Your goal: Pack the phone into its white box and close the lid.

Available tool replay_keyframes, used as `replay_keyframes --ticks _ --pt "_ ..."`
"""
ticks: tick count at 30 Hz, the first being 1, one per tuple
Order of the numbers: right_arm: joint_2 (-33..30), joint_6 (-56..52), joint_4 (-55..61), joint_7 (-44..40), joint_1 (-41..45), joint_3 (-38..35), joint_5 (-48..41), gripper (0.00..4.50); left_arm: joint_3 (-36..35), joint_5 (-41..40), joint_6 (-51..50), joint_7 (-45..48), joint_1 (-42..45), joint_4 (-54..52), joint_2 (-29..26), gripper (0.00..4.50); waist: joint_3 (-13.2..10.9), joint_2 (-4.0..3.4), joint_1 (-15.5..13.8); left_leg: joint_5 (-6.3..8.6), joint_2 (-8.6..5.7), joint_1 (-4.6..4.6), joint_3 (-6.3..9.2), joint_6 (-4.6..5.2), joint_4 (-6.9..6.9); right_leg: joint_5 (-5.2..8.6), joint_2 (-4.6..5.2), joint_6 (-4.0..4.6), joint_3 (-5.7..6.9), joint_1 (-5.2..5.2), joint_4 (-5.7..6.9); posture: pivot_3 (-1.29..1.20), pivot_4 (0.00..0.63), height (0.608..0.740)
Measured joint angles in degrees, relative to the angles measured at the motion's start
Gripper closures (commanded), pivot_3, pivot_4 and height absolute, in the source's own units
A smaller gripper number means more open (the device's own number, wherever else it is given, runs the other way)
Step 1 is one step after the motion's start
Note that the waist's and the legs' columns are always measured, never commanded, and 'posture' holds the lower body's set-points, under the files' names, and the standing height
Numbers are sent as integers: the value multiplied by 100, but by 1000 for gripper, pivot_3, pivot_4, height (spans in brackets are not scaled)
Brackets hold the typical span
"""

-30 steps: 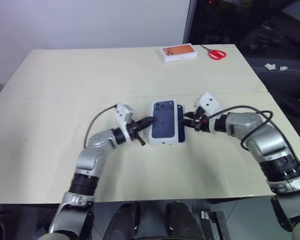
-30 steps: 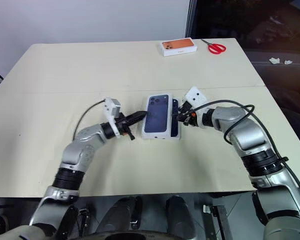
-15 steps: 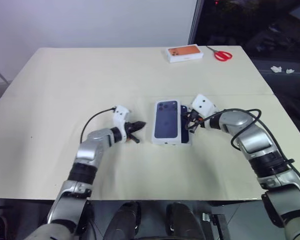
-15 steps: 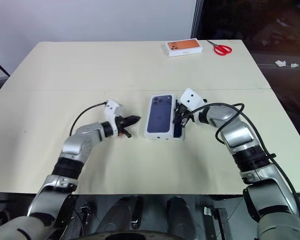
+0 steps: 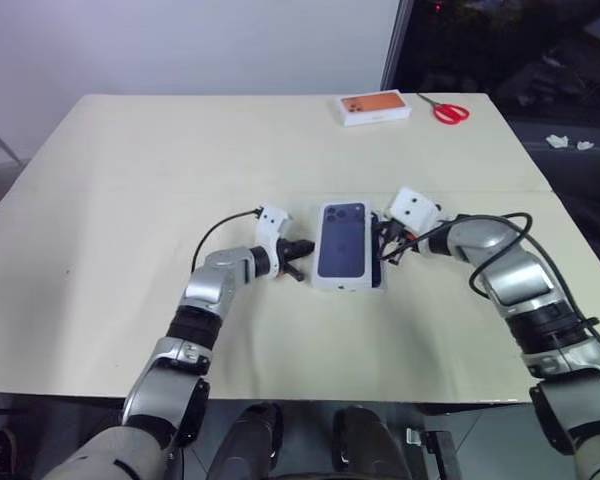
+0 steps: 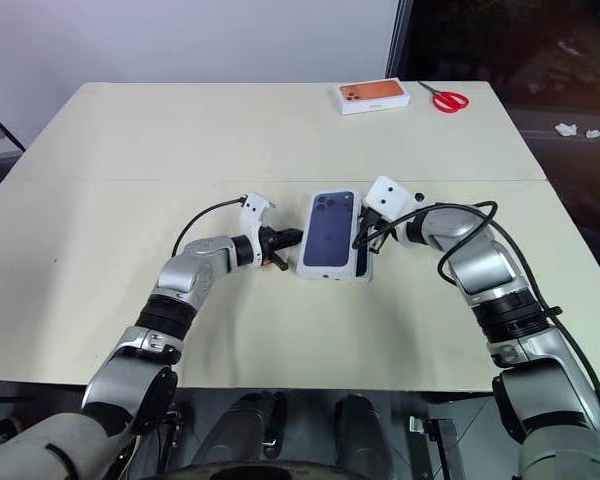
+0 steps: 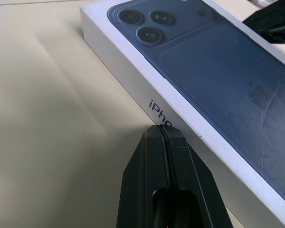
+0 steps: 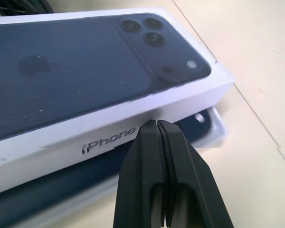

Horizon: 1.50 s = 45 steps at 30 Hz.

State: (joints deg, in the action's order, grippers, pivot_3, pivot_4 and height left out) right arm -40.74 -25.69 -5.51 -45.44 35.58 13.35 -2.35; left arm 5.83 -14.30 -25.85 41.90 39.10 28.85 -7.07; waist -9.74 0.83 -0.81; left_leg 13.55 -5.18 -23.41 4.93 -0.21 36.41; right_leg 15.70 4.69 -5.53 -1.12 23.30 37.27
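Silver arms, black cables, black-fingered left end effector (image 5: 298,248).

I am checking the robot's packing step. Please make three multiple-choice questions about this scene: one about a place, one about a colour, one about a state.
1. Where do the scissors lie?
A. At the table's far edge, beside the orange-pictured box
B. Between the two grippers
C. On top of the lid

2. What colour is the phone picture on the lid?
A. Orange
B. Dark blue
C. Green

3. How does the lid sit?
A. Fully closed on the white box
B. Offset, with the phone showing beside it
C. Standing upright

Answers:
1 A: red handles next to that box.
2 B: seen from the head and wrist views.
3 B: the right wrist view shows the phone below the lid's side.
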Motion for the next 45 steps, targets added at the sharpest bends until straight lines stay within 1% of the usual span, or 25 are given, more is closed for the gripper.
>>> replay_keyframes --ticks 8,13,30,34,42,45 --pt "-200 -15 189 -47 -298 -94 115 4462 10 10 6 -34 18 14 200 4500 -1 1 6 0 2 0 -1 0 0 0 0 0 -1 2 1 0 150 740" --pt "-212 -15 186 -41 -424 -98 217 4462 19 28 -8 -36 26 5 250 4500 -1 2 8 0 2 -1 -1 0 0 0 0 0 -2 3 1 0 150 740" --pt "-211 -28 181 -38 -430 -190 390 4462 17 12 -122 -56 33 -224 341 4500 -2 3 13 -1 3 -2 -2 -1 0 0 -1 0 -3 6 3 0 150 740" --pt "-212 -2 148 -41 -430 -189 469 4462 140 137 -74 -56 30 -236 342 4500 -2 3 10 -2 3 -2 -3 -4 0 0 -2 0 -4 6 3 0 150 740" --pt "-227 45 72 -94 -531 -186 658 4462 66 110 30 -96 28 -252 502 4500 -2 3 7 -3 2 -3 -3 -6 1 0 -2 0 -3 5 3 0 150 740" --pt "-259 111 51 -119 -534 -180 733 4462 144 181 113 -96 28 -275 484 4500 -2 3 12 -3 3 -2 -4 -6 0 0 -2 0 -4 6 3 0 150 740"
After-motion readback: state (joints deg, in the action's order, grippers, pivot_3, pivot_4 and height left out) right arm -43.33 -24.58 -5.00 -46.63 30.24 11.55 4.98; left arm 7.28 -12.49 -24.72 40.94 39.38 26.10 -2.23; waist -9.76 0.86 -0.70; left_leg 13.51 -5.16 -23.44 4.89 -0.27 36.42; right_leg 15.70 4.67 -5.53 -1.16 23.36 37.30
